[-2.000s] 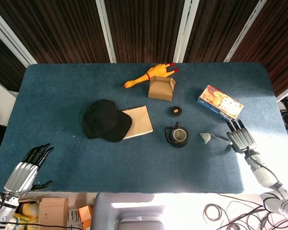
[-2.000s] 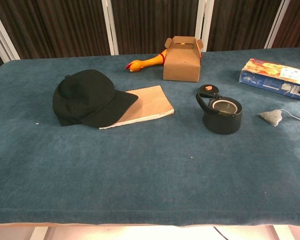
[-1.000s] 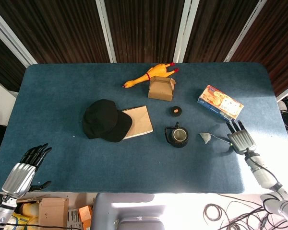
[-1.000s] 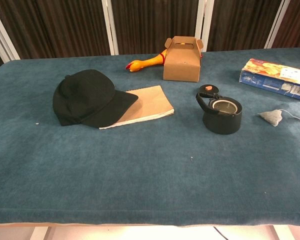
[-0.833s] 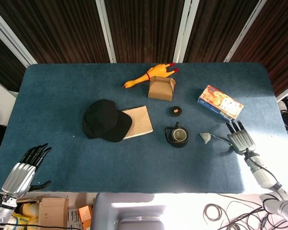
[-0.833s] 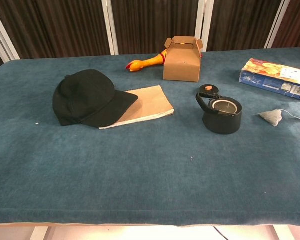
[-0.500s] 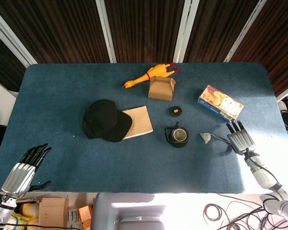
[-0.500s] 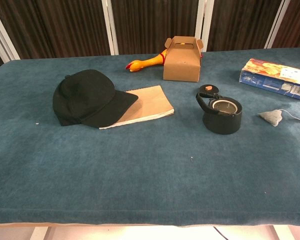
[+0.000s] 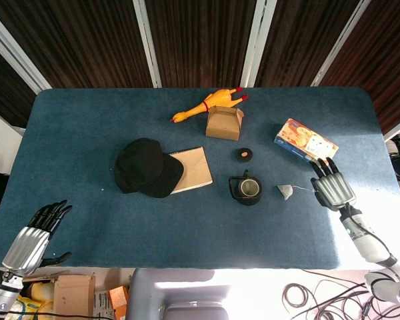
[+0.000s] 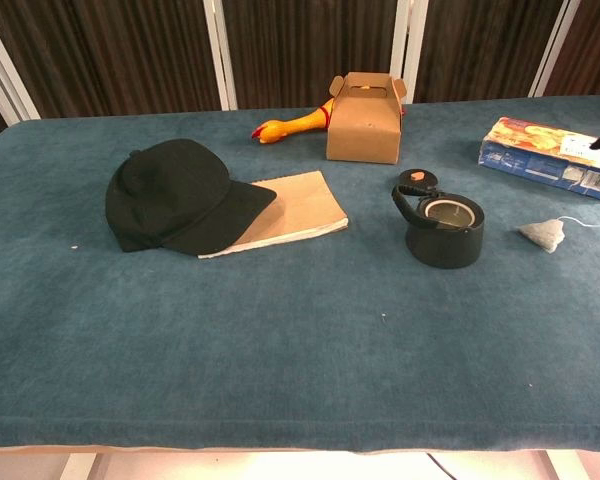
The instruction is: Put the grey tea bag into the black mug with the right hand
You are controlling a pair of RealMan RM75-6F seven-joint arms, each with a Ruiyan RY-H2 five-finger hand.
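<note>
The grey tea bag (image 9: 285, 192) lay flat on the blue worktop (image 9: 87, 133), just right of the black mug (image 9: 248, 189), with its thin string trailing toward the right robot hand (image 9: 331, 189). That robot hand hovered near the worktop's right edge with its fingers partly closed, pinching the tea bag's string. The left robot hand (image 9: 35, 238) hung off the near left corner, fingers spread and empty. A black cap (image 9: 145, 167) overlapped a tan notebook (image 9: 195, 169); farther back stood a small cardboard box (image 9: 224, 123), a rubber chicken (image 9: 207, 105) and a printed carton (image 9: 306, 142).
</note>
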